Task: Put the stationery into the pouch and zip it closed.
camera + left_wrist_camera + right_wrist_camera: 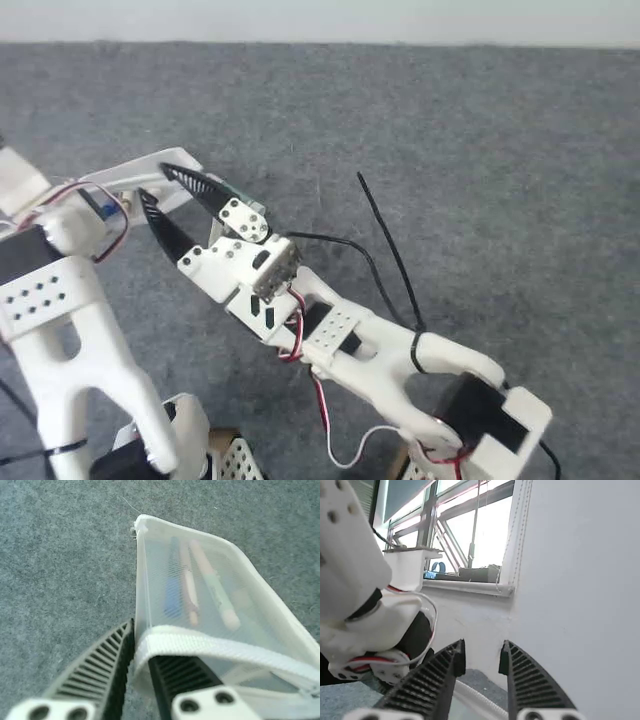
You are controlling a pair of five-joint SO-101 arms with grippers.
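Left gripper (141,645) clamps the pouch (225,560) rim at lower frame, 3 stationery pieces (190,587) inside; right gripper (482,647) seemingly stands parted.

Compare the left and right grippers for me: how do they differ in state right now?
The left gripper is shut on the rim of the pouch, mesh pinched between its fingers; the right gripper is open, a gap between its fingers. The left gripper faces the grey carpet; the right gripper faces a wall and window. Both have black ribbed fingers.
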